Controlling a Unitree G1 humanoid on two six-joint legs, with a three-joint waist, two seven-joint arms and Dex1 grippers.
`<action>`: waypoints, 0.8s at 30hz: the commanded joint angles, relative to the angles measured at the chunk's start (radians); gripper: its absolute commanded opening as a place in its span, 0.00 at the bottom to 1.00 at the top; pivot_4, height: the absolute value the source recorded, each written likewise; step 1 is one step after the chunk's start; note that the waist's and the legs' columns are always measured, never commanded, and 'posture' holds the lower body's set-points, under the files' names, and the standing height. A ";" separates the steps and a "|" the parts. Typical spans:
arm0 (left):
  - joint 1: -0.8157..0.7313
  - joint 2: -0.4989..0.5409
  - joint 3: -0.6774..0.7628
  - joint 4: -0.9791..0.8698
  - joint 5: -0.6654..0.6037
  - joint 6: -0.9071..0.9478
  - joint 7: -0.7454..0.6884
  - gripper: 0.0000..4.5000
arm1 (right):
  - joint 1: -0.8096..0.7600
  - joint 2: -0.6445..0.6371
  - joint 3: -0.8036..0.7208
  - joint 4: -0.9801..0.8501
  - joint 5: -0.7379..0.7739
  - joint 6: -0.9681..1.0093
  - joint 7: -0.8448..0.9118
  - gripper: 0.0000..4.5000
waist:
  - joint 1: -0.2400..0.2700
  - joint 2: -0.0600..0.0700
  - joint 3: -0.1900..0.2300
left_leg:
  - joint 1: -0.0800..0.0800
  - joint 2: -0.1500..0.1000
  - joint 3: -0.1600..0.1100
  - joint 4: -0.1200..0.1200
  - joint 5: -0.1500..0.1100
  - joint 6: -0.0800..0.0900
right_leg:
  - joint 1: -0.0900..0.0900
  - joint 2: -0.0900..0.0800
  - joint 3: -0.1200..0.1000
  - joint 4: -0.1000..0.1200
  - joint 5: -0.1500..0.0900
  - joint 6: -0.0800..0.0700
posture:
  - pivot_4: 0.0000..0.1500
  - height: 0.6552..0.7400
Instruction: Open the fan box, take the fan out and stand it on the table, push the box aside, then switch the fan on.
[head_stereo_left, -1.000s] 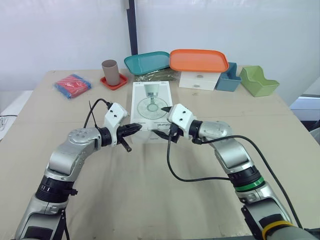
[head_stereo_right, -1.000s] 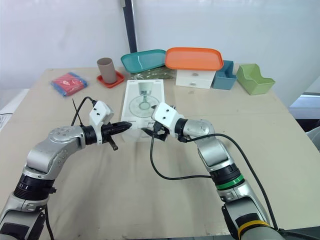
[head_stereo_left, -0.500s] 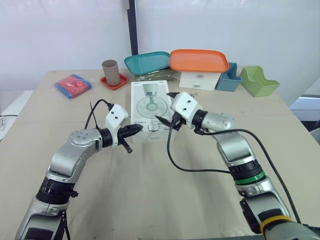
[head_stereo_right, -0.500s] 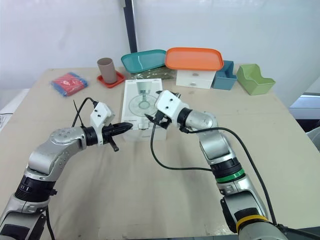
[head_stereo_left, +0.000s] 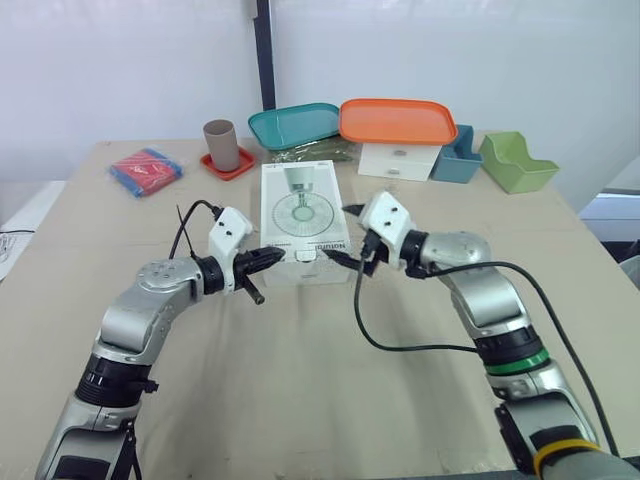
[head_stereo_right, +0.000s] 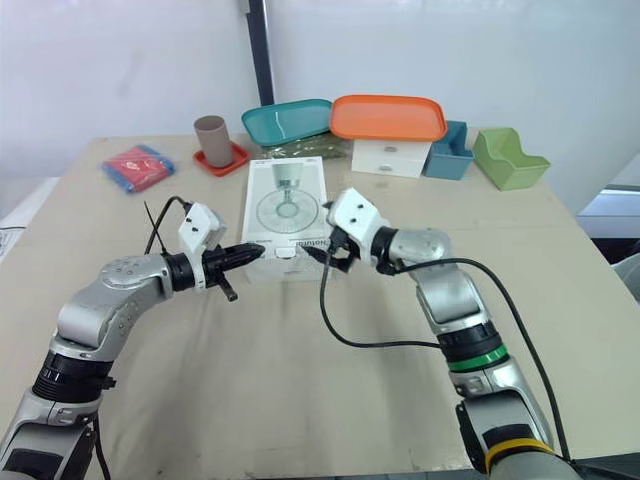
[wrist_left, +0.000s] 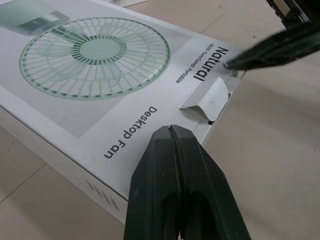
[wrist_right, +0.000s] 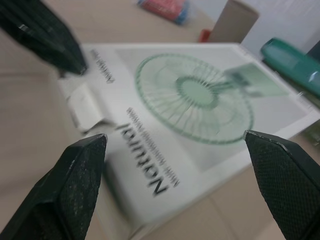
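The white fan box (head_stereo_left: 300, 215), printed with a green fan, lies flat in the middle of the table (head_stereo_left: 300, 400). At its near end a small tab (wrist_left: 207, 97) is lifted. My left gripper (head_stereo_left: 276, 257) is shut and empty, with its tip at the box's near edge just left of that tab. My right gripper (head_stereo_left: 347, 235) stands open beside the box's near right corner, and the right wrist view looks between its wide-spread fingers (wrist_right: 80, 175) at the box top and the tab (wrist_right: 85, 106).
Along the far edge stand a brown cup (head_stereo_left: 220, 143) on a red coaster, a teal tray (head_stereo_left: 295, 123), an orange tray (head_stereo_left: 398, 120) on a white drawer unit, a blue bin (head_stereo_left: 457, 155) and a green bin (head_stereo_left: 516, 160). A red packet (head_stereo_left: 146, 170) lies far left.
My right gripper rose from the box's near end, then swung right and came down beside the box's near right corner. The left gripper has hardly moved.
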 joint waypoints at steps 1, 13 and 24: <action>0.009 0.001 0.006 0.030 0.002 0.026 0.011 0.01 | 0.031 -0.036 0.009 -0.121 0.069 0.061 0.087 1.00 | 0.000 0.000 0.000 | 0.000 0.000 0.000 0.000 0.000 0.000 | 0.000 0.000 0.000 0.000 0.000 0.000 | 1.00 1.00; -0.003 -0.012 0.021 0.039 -0.015 0.043 0.019 0.01 | 0.091 -0.065 0.088 -0.174 0.053 0.056 0.154 1.00 | -0.001 0.000 0.000 | 0.001 0.000 0.000 0.000 0.000 -0.001 | 0.000 0.000 0.000 0.000 0.000 0.000 | 1.00 1.00; -0.008 -0.011 0.046 0.046 -0.029 0.054 0.025 0.01 | 0.142 -0.163 0.129 -0.266 0.129 0.178 0.295 1.00 | 0.000 -0.001 0.000 | 0.000 0.000 0.000 0.000 0.000 -0.001 | 0.000 0.000 -0.001 0.000 0.000 0.000 | 1.00 1.00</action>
